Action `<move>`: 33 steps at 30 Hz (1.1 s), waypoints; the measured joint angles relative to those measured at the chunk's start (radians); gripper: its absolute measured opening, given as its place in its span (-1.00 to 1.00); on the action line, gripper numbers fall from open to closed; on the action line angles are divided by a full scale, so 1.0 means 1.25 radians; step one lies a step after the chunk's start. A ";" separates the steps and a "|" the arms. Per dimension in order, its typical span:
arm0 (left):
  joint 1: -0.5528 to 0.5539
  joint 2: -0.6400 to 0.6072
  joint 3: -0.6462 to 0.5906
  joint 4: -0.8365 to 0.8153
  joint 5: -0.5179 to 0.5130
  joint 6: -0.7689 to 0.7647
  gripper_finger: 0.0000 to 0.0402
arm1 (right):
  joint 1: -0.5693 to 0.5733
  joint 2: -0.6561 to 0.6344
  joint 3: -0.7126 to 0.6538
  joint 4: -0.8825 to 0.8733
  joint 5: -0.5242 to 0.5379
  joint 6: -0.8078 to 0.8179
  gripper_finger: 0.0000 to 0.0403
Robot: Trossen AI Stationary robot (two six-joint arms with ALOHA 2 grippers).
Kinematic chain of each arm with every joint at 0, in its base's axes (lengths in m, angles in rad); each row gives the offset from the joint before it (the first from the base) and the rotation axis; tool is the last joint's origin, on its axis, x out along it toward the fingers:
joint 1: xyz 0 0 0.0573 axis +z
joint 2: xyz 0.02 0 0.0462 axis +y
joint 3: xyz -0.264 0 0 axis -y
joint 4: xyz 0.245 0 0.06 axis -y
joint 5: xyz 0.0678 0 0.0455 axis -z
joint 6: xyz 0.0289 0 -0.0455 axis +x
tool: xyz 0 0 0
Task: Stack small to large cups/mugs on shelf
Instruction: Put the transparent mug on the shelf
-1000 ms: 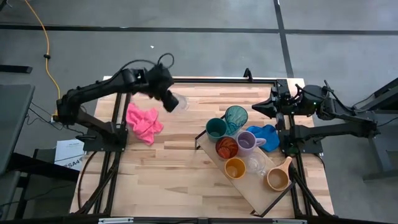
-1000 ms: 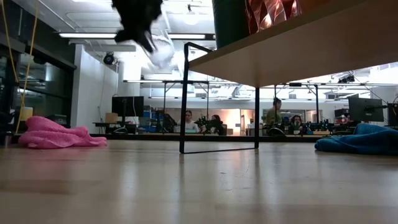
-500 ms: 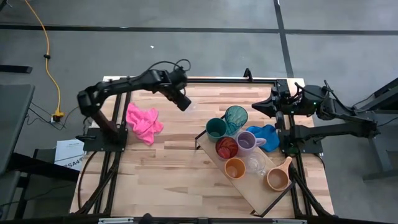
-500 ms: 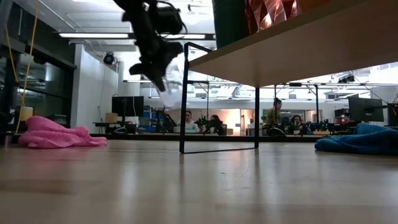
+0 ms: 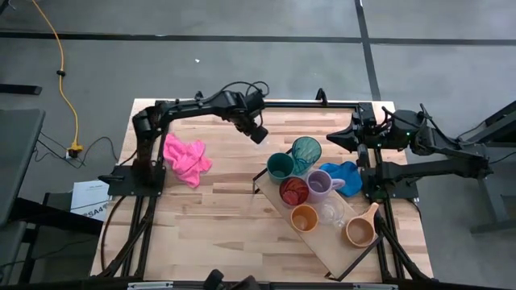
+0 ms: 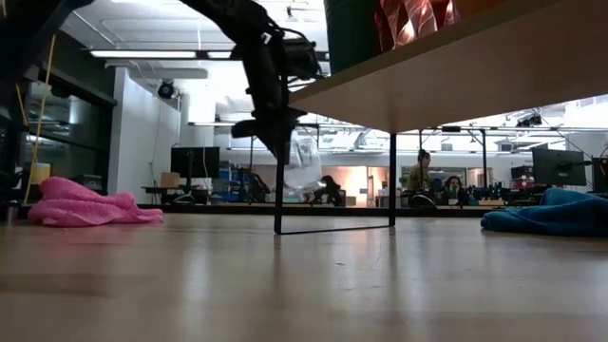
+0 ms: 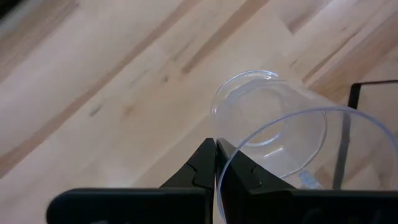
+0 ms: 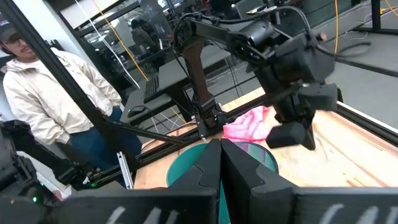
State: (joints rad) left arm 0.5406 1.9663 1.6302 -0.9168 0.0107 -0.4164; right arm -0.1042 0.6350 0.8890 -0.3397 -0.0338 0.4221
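Carrying a clear plastic cup [image 5: 260, 137], the left end effector [image 5: 256, 132] is clenched on its rim, out over the worktop [image 5: 218, 217] just short of the shelf [image 5: 318, 246]. High view: shelf holds a green cup [image 5: 280, 166], teal tumbler [image 5: 305, 151], purple mug [image 5: 321, 183], red-orange cup [image 5: 293, 192], yellow cup [image 5: 305, 217], clear glass [image 5: 331, 212], tan mug [image 5: 360, 232]. Right arm is parked at the far right edge, right end effector [image 5: 334, 142] clamped shut on nothing; blue cloth [image 5: 346, 172] lies near it, pink cloth [image 5: 187, 156] at left.

Low view: cup hangs tilted, clear of the worktop, beside the shelf's black frame leg [image 6: 280, 152].

Left wrist view: rim pinched between the fingers [image 7: 202, 168], cup mouth up, tilted.

Right wrist view: a person [image 8: 46, 93] stands behind.

Advice: lift above the shelf edge, level the cup, then nest by size.
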 joint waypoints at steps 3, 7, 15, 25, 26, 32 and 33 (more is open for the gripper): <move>-0.011 0.030 0.019 -0.015 0.000 -0.006 -1.00 | 0.000 0.000 0.000 0.000 0.000 0.000 -1.00; -0.021 0.061 0.023 -0.019 -0.003 -0.016 -1.00 | 0.000 0.000 0.000 0.000 0.000 0.009 -1.00; -0.048 0.077 0.022 0.033 -0.070 -0.030 -1.00 | 0.000 0.000 0.000 0.001 0.000 0.012 -1.00; -0.045 0.093 0.023 0.012 -0.059 -0.030 -1.00 | 0.000 0.000 0.000 0.001 0.000 0.012 -1.00; -0.045 0.097 0.024 0.020 -0.059 -0.030 -1.00 | 0.000 0.000 0.000 0.001 0.000 0.012 -1.00; -0.046 0.099 0.023 0.032 -0.055 -0.031 -0.98 | 0.000 0.000 0.000 0.001 0.000 0.013 -1.00; -0.046 0.099 0.023 0.035 -0.056 -0.031 -0.96 | 0.000 0.000 0.000 0.001 0.000 0.013 -1.00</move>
State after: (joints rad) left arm 0.4835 2.0899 1.6588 -0.8728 -0.0599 -0.4552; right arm -0.1043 0.6346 0.8890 -0.3386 -0.0338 0.4377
